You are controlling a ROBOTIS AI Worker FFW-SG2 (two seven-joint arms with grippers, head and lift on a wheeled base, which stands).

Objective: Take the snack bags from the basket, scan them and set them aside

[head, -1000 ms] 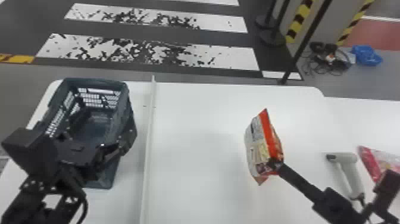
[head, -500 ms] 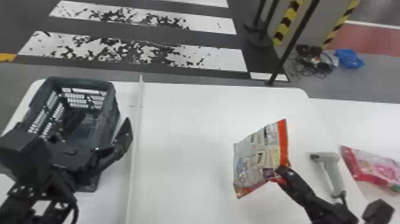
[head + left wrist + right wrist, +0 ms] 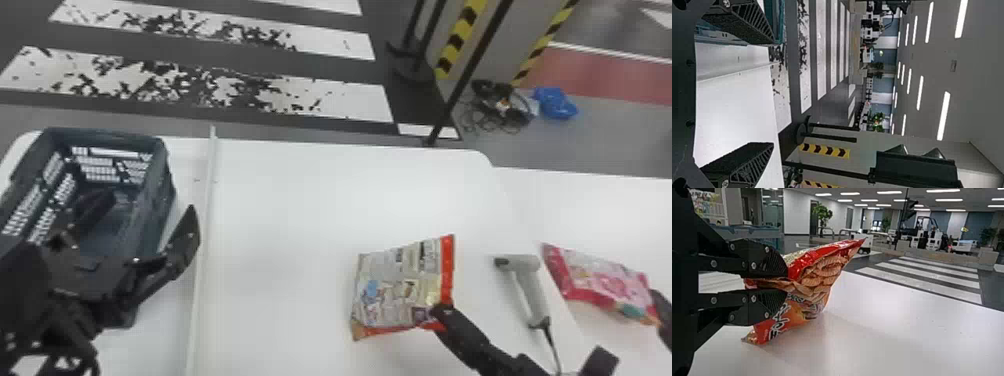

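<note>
Head view: right end effector (image 3: 443, 311) slants forward-left, pinching bag (image 3: 400, 287).

Left hand (image 3: 145, 206), right hand (image 3: 442, 312) both black; fingers (image 3: 777, 262) dark, tapering, finely ribbed; round silvery screws (image 3: 714, 263) dotting angular black links (image 3: 723, 308); left arm (image 3: 22, 280) blocky.

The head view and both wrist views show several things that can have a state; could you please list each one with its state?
Basket: upright, open at the top.
Left gripper: open, fingers wide apart, holding nothing.
Right gripper: closed on the orange-red snack bag.
Orange-red snack bag: held at one edge, tilted.
Scanner: lying down, ungripped, cable attached.
Pink snack bag: lying down beside the scanner.
</note>
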